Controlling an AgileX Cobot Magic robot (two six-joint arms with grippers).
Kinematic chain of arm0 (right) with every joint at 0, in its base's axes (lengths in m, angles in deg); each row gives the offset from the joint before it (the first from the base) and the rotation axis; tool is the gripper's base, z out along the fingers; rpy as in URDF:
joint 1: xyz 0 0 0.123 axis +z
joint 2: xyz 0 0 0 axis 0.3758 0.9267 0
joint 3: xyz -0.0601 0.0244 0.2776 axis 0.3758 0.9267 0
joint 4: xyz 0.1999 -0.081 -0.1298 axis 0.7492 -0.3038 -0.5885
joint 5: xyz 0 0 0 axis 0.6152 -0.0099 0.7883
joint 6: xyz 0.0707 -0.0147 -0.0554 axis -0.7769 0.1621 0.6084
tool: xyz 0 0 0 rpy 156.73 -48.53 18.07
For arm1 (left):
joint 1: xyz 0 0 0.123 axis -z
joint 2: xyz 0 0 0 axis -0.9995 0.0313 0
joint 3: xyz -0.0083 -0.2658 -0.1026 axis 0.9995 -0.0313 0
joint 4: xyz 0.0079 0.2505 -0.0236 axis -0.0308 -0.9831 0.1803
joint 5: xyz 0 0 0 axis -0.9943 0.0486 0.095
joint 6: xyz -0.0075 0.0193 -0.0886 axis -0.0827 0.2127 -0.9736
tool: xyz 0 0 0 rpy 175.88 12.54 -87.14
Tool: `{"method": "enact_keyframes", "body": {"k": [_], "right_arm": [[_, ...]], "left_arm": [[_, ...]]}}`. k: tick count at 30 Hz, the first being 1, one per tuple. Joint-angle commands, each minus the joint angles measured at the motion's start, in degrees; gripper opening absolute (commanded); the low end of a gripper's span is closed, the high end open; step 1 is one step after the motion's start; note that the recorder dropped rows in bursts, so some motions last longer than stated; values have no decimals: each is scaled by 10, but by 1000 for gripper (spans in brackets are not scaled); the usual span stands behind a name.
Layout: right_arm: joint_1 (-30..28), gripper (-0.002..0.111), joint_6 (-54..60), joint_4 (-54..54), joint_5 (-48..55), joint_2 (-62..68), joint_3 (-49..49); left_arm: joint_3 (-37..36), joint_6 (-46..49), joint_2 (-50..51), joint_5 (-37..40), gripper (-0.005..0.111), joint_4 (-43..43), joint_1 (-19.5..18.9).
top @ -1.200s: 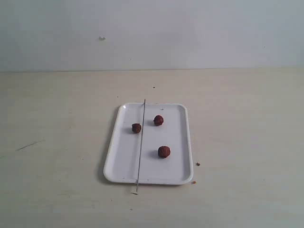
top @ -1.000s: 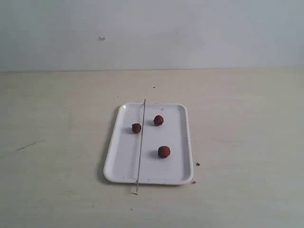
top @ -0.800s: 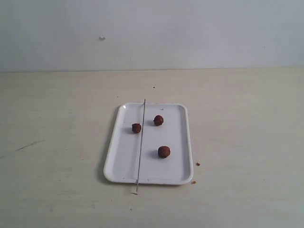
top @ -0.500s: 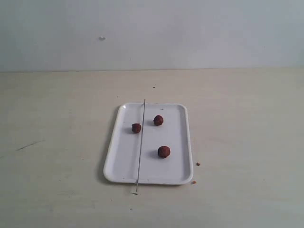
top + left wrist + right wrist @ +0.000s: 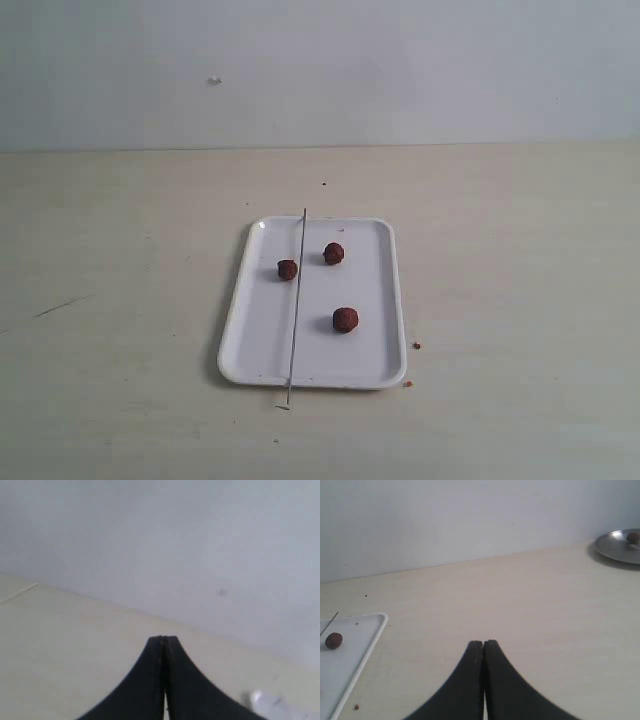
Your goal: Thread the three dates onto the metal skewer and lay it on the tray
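Plainly, the left jaws and right jaws are both closed on nothing. Away from them, the metal skewer (image 5: 296, 300) lies lengthwise on the tray (image 5: 260, 330) on the table (image 5: 500, 300), with the three dates (image 5: 288, 269) (image 5: 334, 253) (image 5: 345, 320) loose beside it, one seemingly touching.

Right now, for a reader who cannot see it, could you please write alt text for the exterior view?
A white tray on a beige table holds a metal skewer lying lengthwise, both ends past the rim, and three loose dates: one date left of the skewer, two on its right.
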Motion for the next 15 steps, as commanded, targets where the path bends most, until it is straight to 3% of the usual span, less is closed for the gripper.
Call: {"method": "enact_keyframes", "body": {"k": [1,10,13,15], "right_arm": [[-3,0,2,-2,-7,-3,2],[-3,0,2,-2,-7,-3,2],[-3,0,2,-2,-7,-3,2],[-3,0,2,-2,-7,-3,2]], "left_arm": [[1,-62,-3,-76,0,96,-1],[1,-74,-3,-269,0,96,-1],[1,-144,-3,-290,0,96,-1],[20,-188,-3,-358,0,77,-1]]}}
